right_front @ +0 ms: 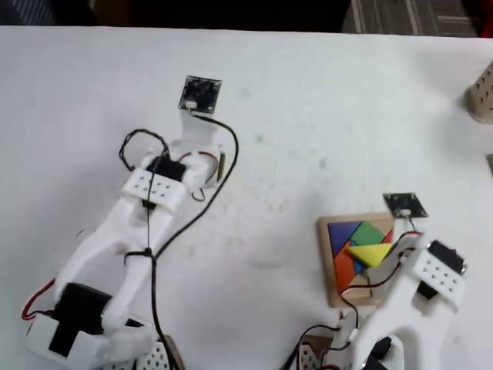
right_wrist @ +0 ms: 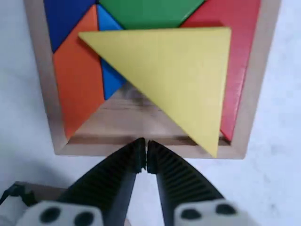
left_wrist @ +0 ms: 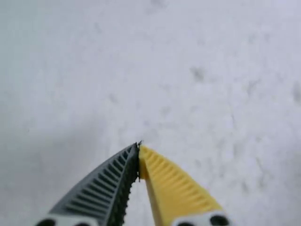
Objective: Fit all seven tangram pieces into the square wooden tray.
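The square wooden tray [right_wrist: 41, 94] is being seen lying flat on the white table [right_front: 308, 100], toward the table's right side in the high view, beneath the right arm. Inside the tray, a green piece [right_wrist: 150, 12] is being seated against the far rim, with a dark blue piece [right_wrist: 66, 19] filling the corner on one side of it and a red piece [right_wrist: 242, 70] running along the rim on the other. An orange piece [right_wrist: 77, 84] is being seated along the rim below the dark blue one, and a lighter blue piece [right_wrist: 109, 77] is being wedged just beside it. A patch of the tray's bare wooden floor [right_wrist: 127, 117] is being left uncovered near the closest rim. The large yellow triangle [right_wrist: 174, 75] is not being seated in the recess: it is lying across the other pieces, overlapping the lighter blue and red ones, with one corner reaching over the nearest rim. The right gripper [right_wrist: 145, 150] is being held at that rim, its jaws clenched with nothing between them, apart from the triangle. The left gripper [left_wrist: 138, 150] is being held well apart from the tray over bare table, its jaws likewise pressed together on nothing.
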Controlling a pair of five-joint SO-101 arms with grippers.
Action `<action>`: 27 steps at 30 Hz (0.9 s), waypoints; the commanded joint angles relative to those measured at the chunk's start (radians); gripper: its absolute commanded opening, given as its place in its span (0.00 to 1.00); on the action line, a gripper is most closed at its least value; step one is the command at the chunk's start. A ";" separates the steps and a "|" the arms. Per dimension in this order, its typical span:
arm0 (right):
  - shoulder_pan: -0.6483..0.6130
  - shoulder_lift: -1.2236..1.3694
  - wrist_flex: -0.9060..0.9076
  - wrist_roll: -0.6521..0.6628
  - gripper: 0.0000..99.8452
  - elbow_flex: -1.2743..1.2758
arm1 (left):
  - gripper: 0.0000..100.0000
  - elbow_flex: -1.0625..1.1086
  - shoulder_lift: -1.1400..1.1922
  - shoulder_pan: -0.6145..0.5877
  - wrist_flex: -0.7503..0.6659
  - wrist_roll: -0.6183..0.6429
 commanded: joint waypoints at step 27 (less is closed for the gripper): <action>0.140 -0.042 0.019 -0.037 0.02 -0.267 | 0.02 -0.008 -0.045 -0.013 -0.029 0.008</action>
